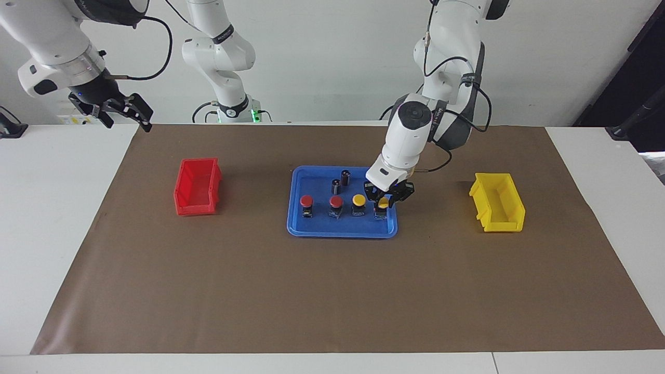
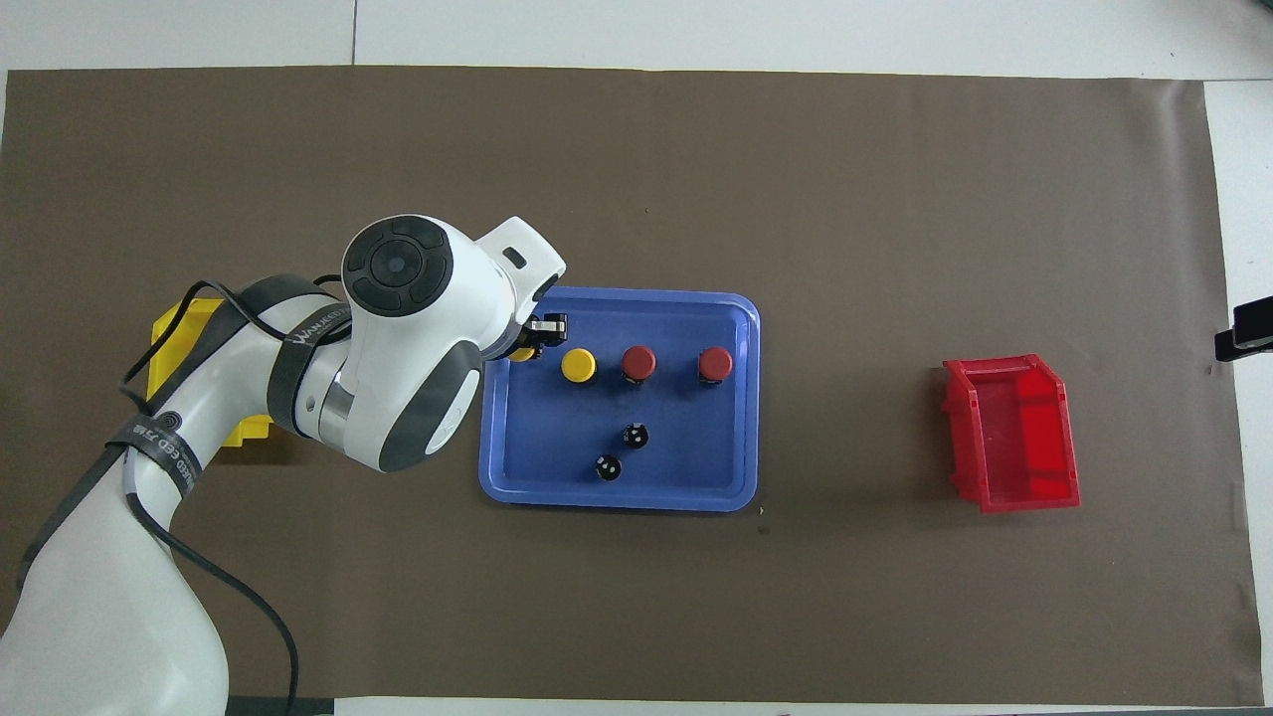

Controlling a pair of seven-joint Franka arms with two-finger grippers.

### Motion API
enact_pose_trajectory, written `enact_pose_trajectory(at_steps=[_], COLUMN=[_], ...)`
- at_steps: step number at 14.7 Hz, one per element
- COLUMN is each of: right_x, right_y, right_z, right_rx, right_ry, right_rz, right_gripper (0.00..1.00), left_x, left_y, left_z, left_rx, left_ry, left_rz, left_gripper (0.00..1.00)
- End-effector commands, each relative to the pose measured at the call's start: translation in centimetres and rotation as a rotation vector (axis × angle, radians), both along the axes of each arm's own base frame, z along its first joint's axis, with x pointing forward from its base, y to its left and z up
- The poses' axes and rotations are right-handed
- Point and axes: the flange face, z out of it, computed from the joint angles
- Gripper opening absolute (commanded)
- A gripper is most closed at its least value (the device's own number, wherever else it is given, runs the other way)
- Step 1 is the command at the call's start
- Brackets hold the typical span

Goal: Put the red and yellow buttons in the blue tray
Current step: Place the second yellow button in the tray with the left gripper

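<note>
Blue tray (image 1: 296,228) holding four buttons (image 1: 336,201), two dark cylinders (image 1: 345,176)

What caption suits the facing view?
Left gripper lowers the fourth button into the blue tray beside three others.

A brown mat (image 1: 332,291) covers most of the white table (image 1: 47,218) and serves as the landmark here. On the mat, toward the right arm's end, sits a small red bin (image 1: 197,187), open side up. Toward the left arm's end of the mat sits a small yellow bin (image 1: 497,202), partly hidden in the overhead view. Between the two bins, around the middle of the mat, stand two dark capless cylinders (image 1: 341,182), upright and just beside each other, one slightly nearer to the robots than the other.
</note>
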Motion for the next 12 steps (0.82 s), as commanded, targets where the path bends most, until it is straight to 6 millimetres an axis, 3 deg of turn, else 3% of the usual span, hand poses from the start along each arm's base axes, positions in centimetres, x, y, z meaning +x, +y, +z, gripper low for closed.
enact_pose_trajectory(at_steps=[1, 4, 7, 11, 12], right_x=[-0.6, -0.6, -0.6, -0.6, -0.6], right_y=[0.1, 0.1, 0.1, 0.1, 0.1], right_z=[-0.1, -0.1, -0.1, -0.1, -0.1], right_rx=[0.014, 0.014, 0.014, 0.014, 0.014], right_ry=[-0.014, -0.014, -0.014, -0.014, -0.014], right_rz=[0.019, 0.019, 0.019, 0.019, 0.019], right_gripper=[1.0, 1.0, 1.0, 1.0, 1.0], left_x=[-0.4, -0.8, -0.8, -0.6, -0.4], left_y=[0.2, 0.4, 0.4, 0.9, 1.7], left_z=[-0.8, -1.5, -1.6, -0.4, 0.3], left_rx=[-0.001, -0.002, -0.002, 0.034, 0.067], left_ry=[-0.012, -0.015, -0.014, 0.014, 0.017], left_rz=[0.002, -0.005, 0.002, -0.003, -0.011], left_gripper=[0.01, 0.05, 0.56, 1.0, 1.0])
